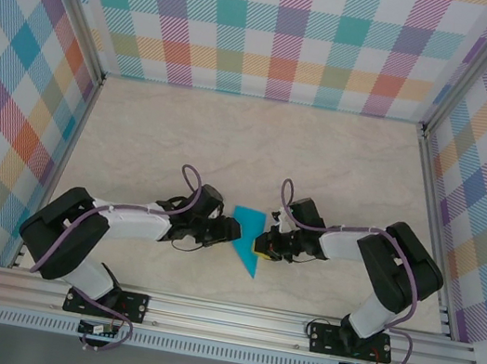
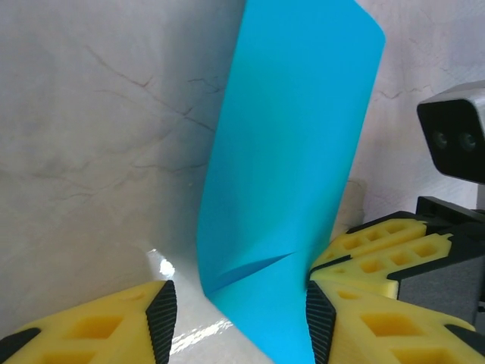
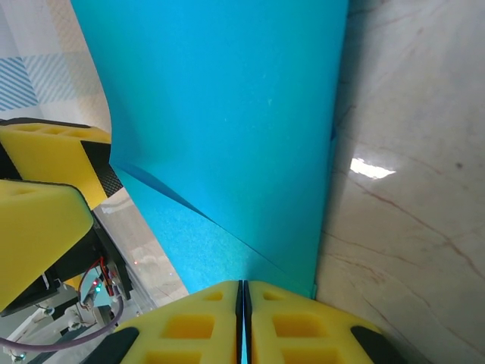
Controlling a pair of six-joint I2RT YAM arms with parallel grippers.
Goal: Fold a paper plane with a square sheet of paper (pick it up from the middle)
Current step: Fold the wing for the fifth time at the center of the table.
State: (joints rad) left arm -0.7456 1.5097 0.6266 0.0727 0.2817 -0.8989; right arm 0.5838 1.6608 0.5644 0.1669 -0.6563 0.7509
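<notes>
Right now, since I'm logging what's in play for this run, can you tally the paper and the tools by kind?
Teal paper sheet: 1
Tools: 2 (left tool, right tool)
Total: 3

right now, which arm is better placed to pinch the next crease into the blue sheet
Left, probably: the left gripper stands open around the sheet; the right gripper is shut on it, holding it down.
</notes>
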